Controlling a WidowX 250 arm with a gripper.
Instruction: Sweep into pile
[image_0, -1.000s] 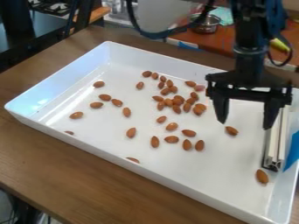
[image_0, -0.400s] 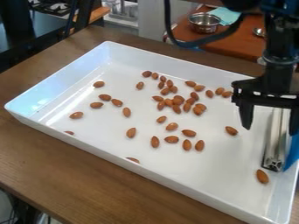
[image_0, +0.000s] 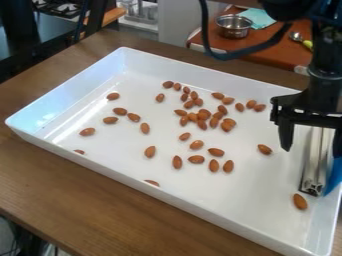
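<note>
Almonds (image_0: 203, 115) lie scattered across a white rectangular tray (image_0: 234, 202), thickest around its middle, with stragglers towards the left end and along the near wall. Your black gripper (image_0: 312, 150) is at the right end, released, its two fingers spread wide on either side of a metal bar (image_0: 312, 167) lying flat with a blue piece (image_0: 333, 177) beside it. The bar appears to be your sweeping tool.

If you close off-centre, a fingertip could knock the bar aside or catch the tray wall. A shallow or crooked grip may let the bar twist when it meets the nuts. Lift it too high and you will likely skim over them; press too hard and you may drag the tray. One lone almond (image_0: 300, 201) sits just beside the bar's near end, where a careless first stroke could trap it or leave it behind.
</note>
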